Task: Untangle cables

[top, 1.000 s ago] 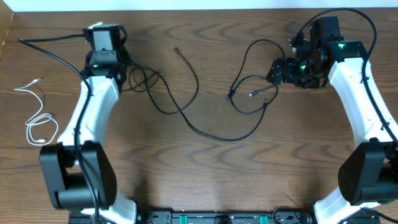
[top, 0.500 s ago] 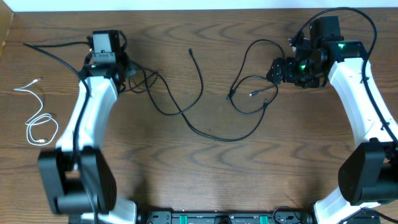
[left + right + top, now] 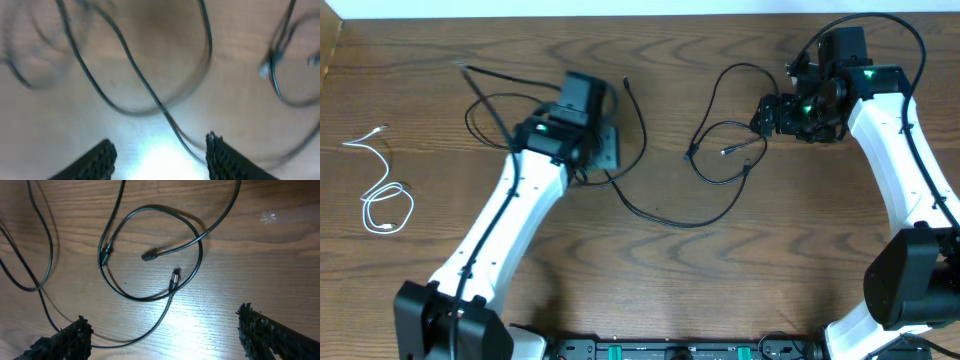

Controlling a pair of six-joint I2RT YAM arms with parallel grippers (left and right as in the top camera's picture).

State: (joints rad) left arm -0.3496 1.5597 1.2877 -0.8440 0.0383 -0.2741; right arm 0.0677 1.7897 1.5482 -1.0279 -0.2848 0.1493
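Your left gripper (image 3: pixel 160 150) has swung in over the black cables (image 3: pixel 670 222) at mid-worktop (image 3: pixel 650 300), its jaws now apart and empty. A fresh grab looks next. The right gripper (image 3: pixel 162 322) hovers over its loop, jaws wide.

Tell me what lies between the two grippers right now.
Only the black cables: one loops, with two plug ends, beside the right gripper, and a long strand curves toward the left gripper. The overhead view shows it.
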